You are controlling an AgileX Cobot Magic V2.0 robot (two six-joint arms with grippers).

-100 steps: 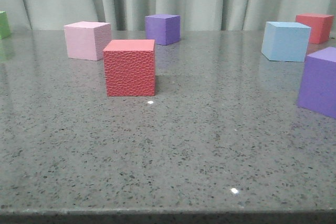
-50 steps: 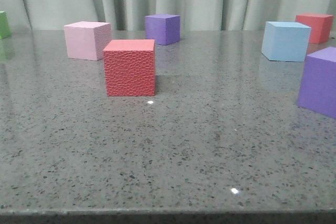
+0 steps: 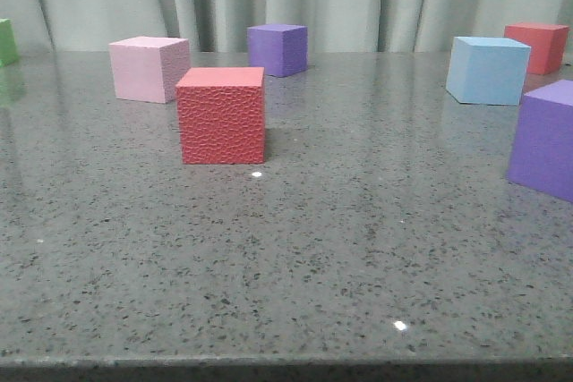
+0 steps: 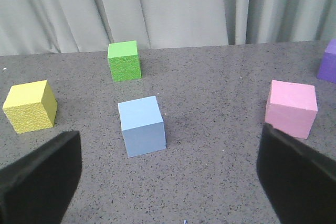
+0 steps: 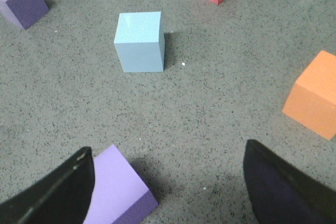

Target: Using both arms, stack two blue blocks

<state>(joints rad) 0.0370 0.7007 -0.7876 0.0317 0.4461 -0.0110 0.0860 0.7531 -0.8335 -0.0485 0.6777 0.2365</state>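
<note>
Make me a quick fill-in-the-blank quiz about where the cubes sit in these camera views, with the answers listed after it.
1. In the front view, the cube just behind the red textured cube and to its left is ____.
2. The left gripper hangs open with a ____ cube on the table ahead of it, between its fingers.
3. Near the right gripper, the light purple cube lies beside the tip of one ____.

Missing words: pink; blue; finger

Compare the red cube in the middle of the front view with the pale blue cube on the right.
The red cube has a pebbled, bumpy skin; the pale blue cube looks smooth and matte. The red one sits nearer the camera, left of centre; the blue one lies farther back on the right. Both rest flat on the table, untouched.
</note>
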